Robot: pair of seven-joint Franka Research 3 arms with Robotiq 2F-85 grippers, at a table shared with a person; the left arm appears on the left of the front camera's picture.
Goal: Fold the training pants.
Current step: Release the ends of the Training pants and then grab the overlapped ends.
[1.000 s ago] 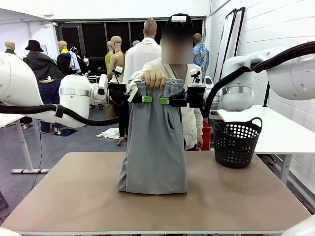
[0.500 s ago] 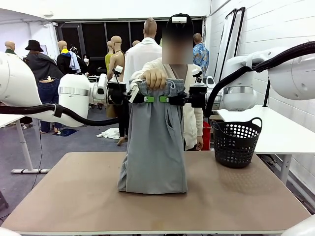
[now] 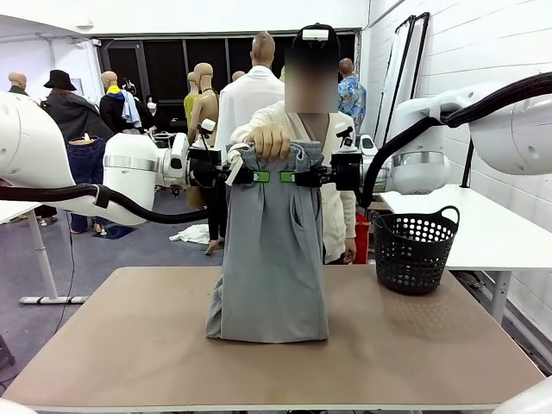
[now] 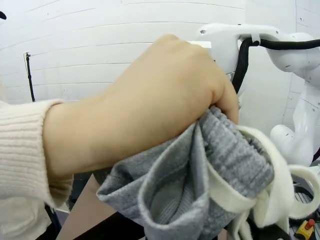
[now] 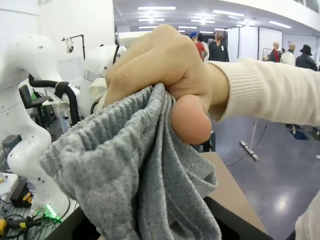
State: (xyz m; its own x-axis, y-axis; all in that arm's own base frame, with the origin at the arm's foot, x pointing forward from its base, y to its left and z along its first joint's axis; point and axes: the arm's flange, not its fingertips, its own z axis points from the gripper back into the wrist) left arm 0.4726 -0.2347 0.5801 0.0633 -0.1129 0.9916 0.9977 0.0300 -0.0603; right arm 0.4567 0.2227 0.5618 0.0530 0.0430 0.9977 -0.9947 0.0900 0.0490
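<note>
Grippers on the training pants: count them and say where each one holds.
2. The left gripper is shut on the training pants at the waistband's left side, the right gripper at its right, below the person's hand.

In both wrist views we see the training pants (image 4: 200,190) bunched close, hiding each gripper's own fingers.

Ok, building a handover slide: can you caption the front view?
Both grippers, left and right, shut on the grey training pants at the waistband, under a person's hand.
</note>
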